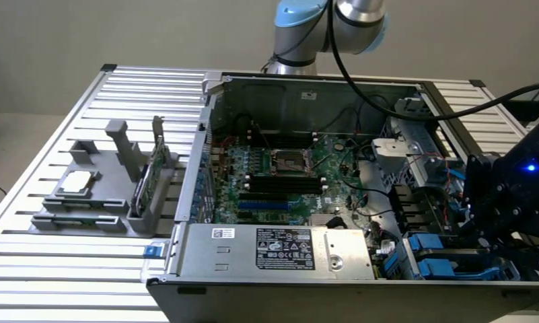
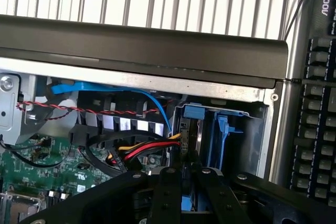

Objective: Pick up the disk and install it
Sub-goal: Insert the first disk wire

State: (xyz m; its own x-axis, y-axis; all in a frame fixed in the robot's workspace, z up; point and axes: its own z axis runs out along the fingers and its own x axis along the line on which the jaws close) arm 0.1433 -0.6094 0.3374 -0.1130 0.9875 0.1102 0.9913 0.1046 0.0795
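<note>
Jaws gripping disk (image 2: 187, 203), edge-up, lengthwise toward bay (image 2: 227, 129)

The opened computer case (image 1: 341, 296) is seen lying on the slatted table (image 1: 62, 282). At the exterior view's left, a parts holder (image 1: 49, 219) is set beside it, a chip (image 1: 76, 183) laid on it, a card (image 1: 153, 176) stood upright in it. Inside the case, the power supply (image 1: 278, 250) is placed along the near wall, the motherboard (image 1: 278, 178) behind it. In the near corner at the exterior view's right, the disk (image 2: 189, 202) is clamped in the gripper (image 2: 189, 174) within the drive bay (image 2: 226, 129). A keyboard (image 2: 315, 103) is laid just outside the case.
</note>
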